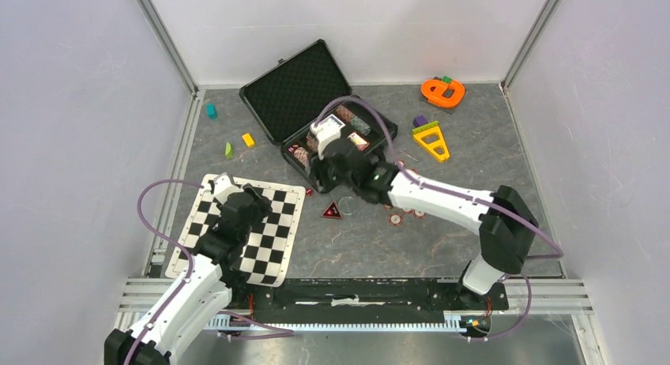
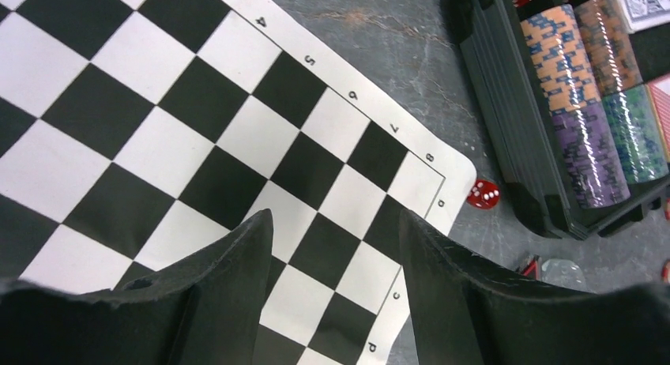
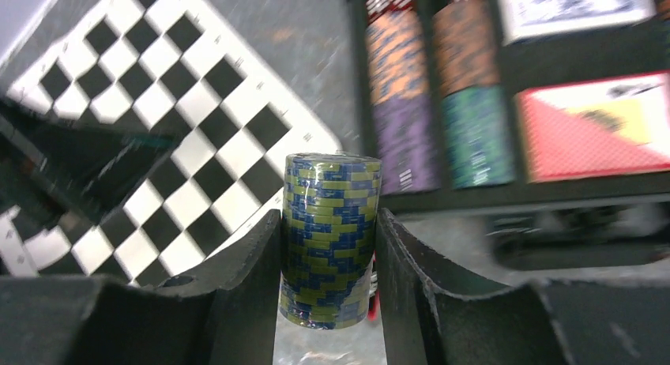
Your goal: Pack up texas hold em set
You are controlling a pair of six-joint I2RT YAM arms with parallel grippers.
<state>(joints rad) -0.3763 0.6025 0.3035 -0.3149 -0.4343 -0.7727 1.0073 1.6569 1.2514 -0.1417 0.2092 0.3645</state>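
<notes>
The black briefcase (image 1: 294, 92) lies open at the back centre, its lower tray (image 3: 506, 195) holding coloured chip stacks (image 3: 403, 104) and card decks (image 3: 592, 128). My right gripper (image 1: 328, 169) hovers at the tray's near edge, shut on an upright stack of yellow-and-blue chips (image 3: 330, 238). Loose red-white chips (image 1: 395, 219) lie on the table under the right forearm. A red die (image 2: 483, 193) sits between the mat's corner and the case (image 2: 506, 120). My left gripper (image 2: 336, 223) is open over the checkered mat (image 2: 197, 128), with nothing between its fingers.
The checkered mat (image 1: 272, 238) lies at the front left. A red-black triangle (image 1: 332, 211) sits beside it. An orange toy (image 1: 442, 91) and a yellow triangle toy (image 1: 431, 141) are at the back right. Small yellow (image 1: 248, 140), green (image 1: 228, 150) and teal (image 1: 211, 111) blocks lie back left.
</notes>
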